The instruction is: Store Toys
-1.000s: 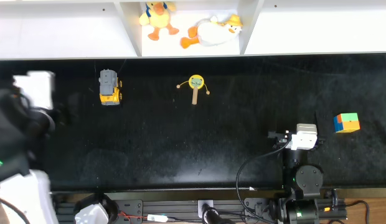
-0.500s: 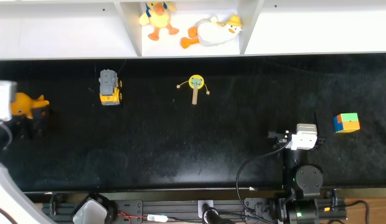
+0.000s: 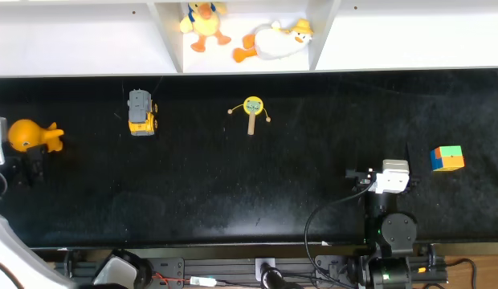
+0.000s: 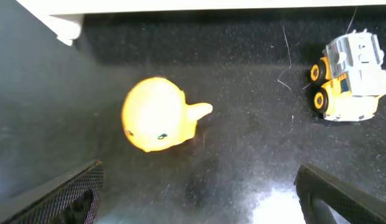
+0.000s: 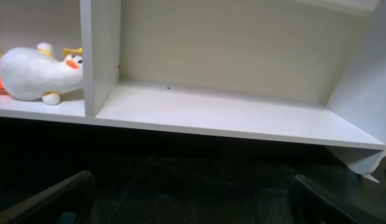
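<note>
An orange round toy with a small tail point(image 3: 34, 135) lies on the black mat at the far left. My left gripper point(image 4: 199, 211) is open well above it, fingers point(image 4: 68, 193) wide apart and holding nothing; from above it sits at the mat's left edge point(image 3: 26, 164). A yellow and grey truck point(image 3: 140, 111) point(image 4: 348, 78) stands to the toy's right. A small rattle drum point(image 3: 252, 112) lies mid-mat and a coloured cube point(image 3: 446, 158) at the right. My right gripper point(image 5: 193, 214) is open and empty, low on the right side point(image 3: 387, 178), facing the shelf.
A white shelf unit point(image 3: 88, 40) runs along the back; its middle bay holds a yellow duck plush point(image 3: 204, 22) and a white duck plush point(image 3: 273, 40) point(image 5: 40, 73). The bay point(image 5: 230, 112) facing the right gripper is bare. Cables lie along the front edge.
The left arm has swung toward the left edge of the top view, uncovering the orange toy. The right arm and the other toys have not moved.
</note>
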Motion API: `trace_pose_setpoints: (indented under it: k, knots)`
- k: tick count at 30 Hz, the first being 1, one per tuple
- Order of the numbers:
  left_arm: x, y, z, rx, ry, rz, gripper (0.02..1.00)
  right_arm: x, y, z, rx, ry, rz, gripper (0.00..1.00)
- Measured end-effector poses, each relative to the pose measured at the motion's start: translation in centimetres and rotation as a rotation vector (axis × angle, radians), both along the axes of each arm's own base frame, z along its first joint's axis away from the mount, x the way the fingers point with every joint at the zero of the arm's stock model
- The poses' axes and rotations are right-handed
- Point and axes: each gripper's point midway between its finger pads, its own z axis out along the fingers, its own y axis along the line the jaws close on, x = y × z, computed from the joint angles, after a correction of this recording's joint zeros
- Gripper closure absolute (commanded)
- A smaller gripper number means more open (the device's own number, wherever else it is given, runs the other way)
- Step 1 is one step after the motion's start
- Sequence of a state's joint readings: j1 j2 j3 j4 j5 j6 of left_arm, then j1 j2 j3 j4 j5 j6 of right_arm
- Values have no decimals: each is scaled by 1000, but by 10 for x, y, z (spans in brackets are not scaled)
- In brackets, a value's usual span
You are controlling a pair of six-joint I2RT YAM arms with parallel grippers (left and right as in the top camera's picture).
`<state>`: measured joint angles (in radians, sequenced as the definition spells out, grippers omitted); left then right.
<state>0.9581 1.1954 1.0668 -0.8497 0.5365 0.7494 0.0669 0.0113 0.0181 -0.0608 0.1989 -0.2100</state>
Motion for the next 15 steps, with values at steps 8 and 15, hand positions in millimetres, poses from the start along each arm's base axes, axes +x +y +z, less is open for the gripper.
trace_pose_setpoints:
  k: [8, 15]
  knots:
    - [-2, 21, -25, -106, -11, 37, 20, 0, 0, 0, 0, 0, 0, 5]
    - [17, 46, -49, -98, -24, 20, 20, 0, 0, 0, 0, 0, 0, 5]
